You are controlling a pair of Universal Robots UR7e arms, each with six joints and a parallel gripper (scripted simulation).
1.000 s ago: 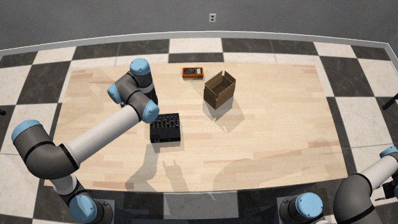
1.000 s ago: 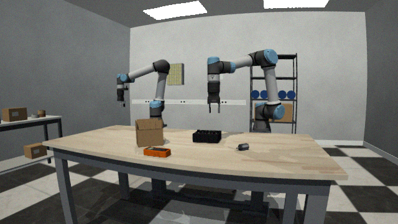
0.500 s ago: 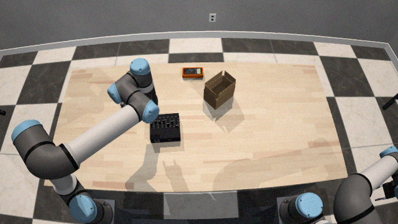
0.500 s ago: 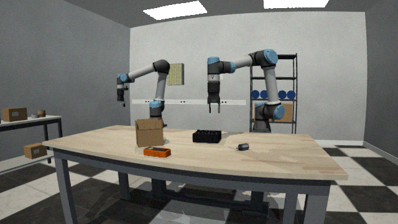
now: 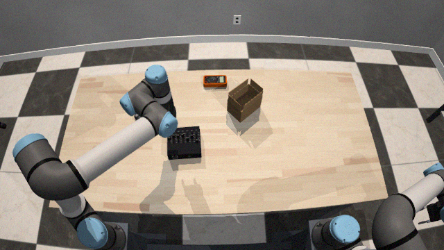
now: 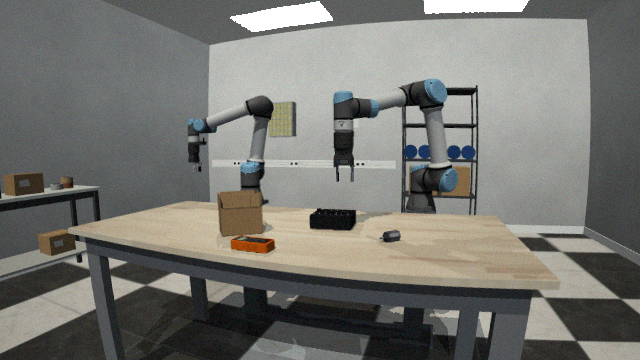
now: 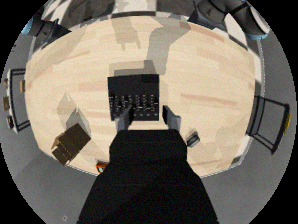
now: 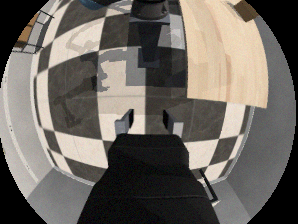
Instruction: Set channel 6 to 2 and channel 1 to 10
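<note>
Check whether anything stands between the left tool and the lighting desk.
Nothing visible does: the left tool, open, hovers above the lighting desk with only air between. The cardboard box stands off to one side.

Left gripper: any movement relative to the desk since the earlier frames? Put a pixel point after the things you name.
No visible shift: the left gripper [image 6: 344, 174] [image 7: 148, 111] hangs open above the lighting desk [image 6: 333, 220] [image 7: 133, 92], in the same place against it in the exterior view.
</note>
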